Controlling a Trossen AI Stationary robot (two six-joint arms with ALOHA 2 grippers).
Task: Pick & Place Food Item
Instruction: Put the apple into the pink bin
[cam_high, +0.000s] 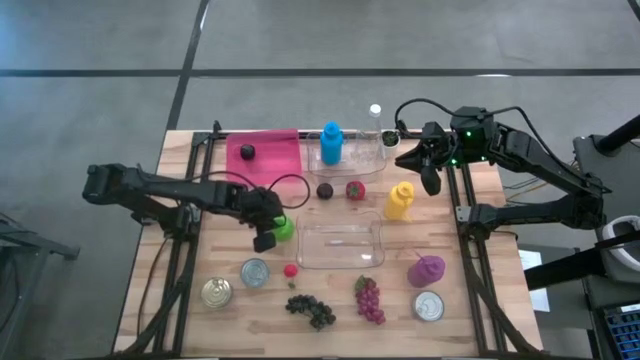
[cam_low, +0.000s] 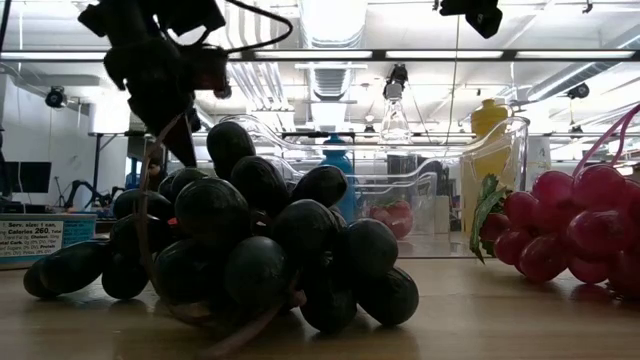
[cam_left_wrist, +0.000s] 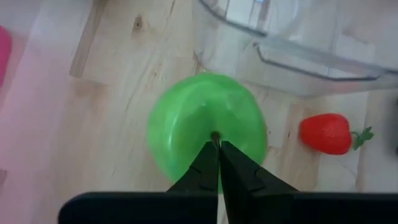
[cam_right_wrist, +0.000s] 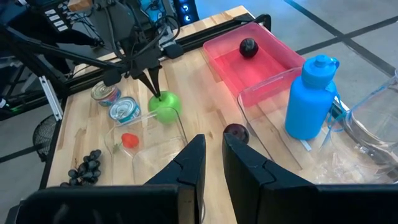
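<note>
A green apple (cam_high: 284, 228) (cam_left_wrist: 205, 124) lies on the wooden table beside the far-left corner of a clear empty container (cam_high: 340, 245). My left gripper (cam_left_wrist: 217, 146) (cam_high: 266, 238) is over the apple, slanting down, shut at its stem. My right gripper (cam_right_wrist: 213, 162) (cam_high: 431, 178) hangs high over the table's far right. Its fingers are a narrow gap apart with nothing between them. A small strawberry (cam_left_wrist: 326, 132) (cam_high: 291, 269) lies just near-side of the apple. My left gripper has its two fingertips closed together on the short brown stem (cam_left_wrist: 214, 135) at the apple's top. The fingers come from above, slanting down from the table's left. I cannot tell whether the apple rests on the table or is just off it.
Far side: pink tray (cam_high: 265, 158) with a dark plum, blue bottle (cam_high: 331, 143), clear tub (cam_high: 360, 150). Mid-table: plum (cam_high: 325, 191), strawberry (cam_high: 355, 189), yellow bottle (cam_high: 399, 200). Near side: cans (cam_high: 254, 272) (cam_high: 216, 292) (cam_high: 429, 306), black grapes (cam_high: 312, 310), red grapes (cam_high: 369, 300), purple bottle (cam_high: 425, 270).
</note>
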